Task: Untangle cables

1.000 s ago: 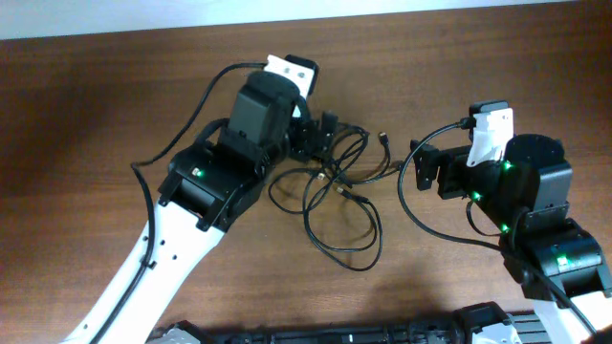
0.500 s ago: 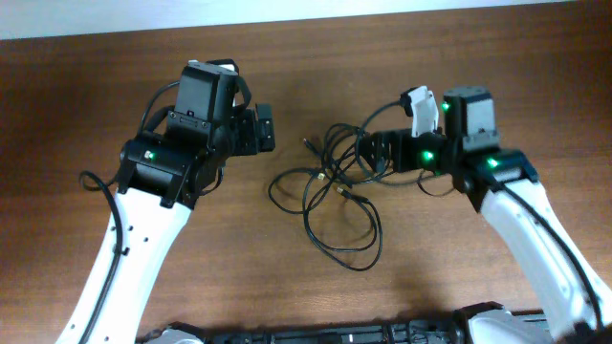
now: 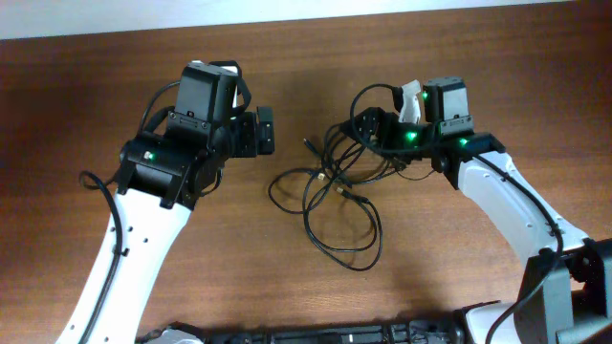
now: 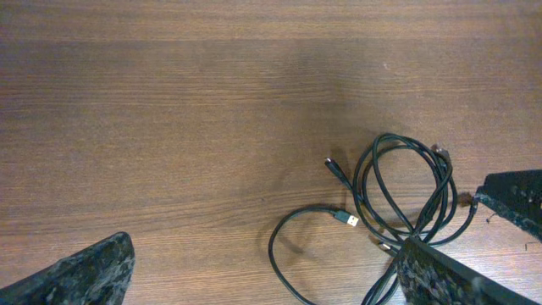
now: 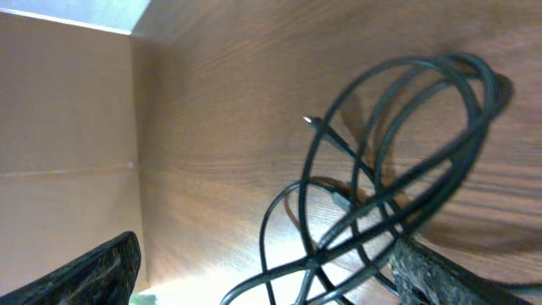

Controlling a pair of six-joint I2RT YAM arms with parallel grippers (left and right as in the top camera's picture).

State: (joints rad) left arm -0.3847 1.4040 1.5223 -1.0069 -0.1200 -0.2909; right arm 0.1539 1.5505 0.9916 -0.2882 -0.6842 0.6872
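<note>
A tangle of thin black cables [image 3: 335, 186] lies mid-table, with a long loop trailing toward the front. My left gripper [image 3: 262, 131] hovers open just left of the tangle. In the left wrist view its jaws [image 4: 264, 273] stand wide apart; the cables [image 4: 406, 195] and a USB plug [image 4: 345, 219] lie ahead to the right. My right gripper [image 3: 363, 128] is at the tangle's upper right loops. The right wrist view shows its jaws [image 5: 264, 258] wide apart, several cable strands [image 5: 398, 169] crossing between them, some against the right finger [image 5: 449, 275].
The table's far edge meets a pale wall [image 3: 306, 10] along the top of the overhead view. Dark equipment [image 3: 335, 334] sits at the front edge. Bare wood [image 3: 57, 115] lies left of the left arm.
The left gripper pulled back left off the tangle, then held still. The right arm swung in from the right to the tangle's upper loops, which have not moved.
</note>
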